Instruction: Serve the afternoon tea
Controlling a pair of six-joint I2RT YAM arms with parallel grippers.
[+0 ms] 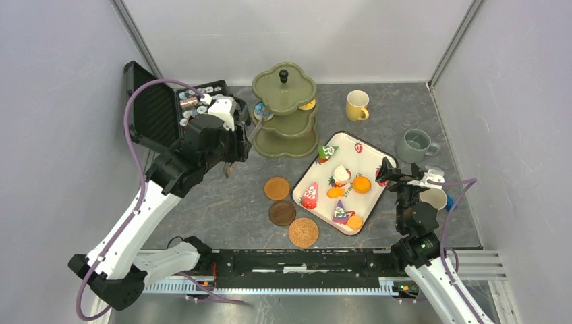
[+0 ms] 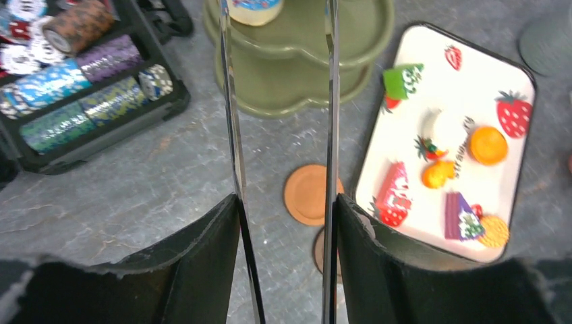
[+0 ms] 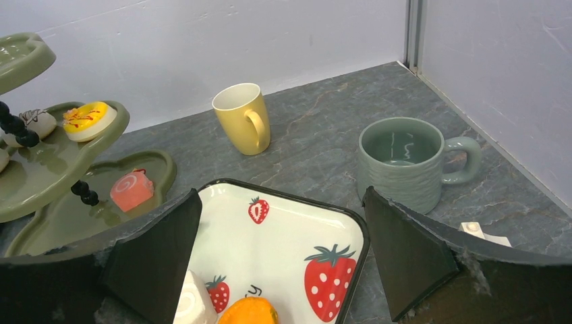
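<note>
The stand is being filled with cakes, as I read it. The left gripper point(image 2: 287, 202) grips a pair of tongs point(image 2: 231, 135) between its fingers. The blades are spread, and at their far tips a blue-topped cake point(image 2: 255, 7) sits on a tier of the stand point(image 2: 297, 81). It is close to the left blade and clear of the right one, so it looks set down rather than pinched. Next, the tongs should probably back straight out without nudging it, then swing right to the tray point(image 2: 472, 88), where more cakes lie beside the blades. The coasters point(image 2: 307, 194) lie bare just under the tongs. The right gripper point(image 3: 280, 196) hangs empty and wide open by the tray's far right corner, with the yellow mug point(image 3: 241, 118) and grey-green mug point(image 3: 403, 162) ahead of it.
</note>
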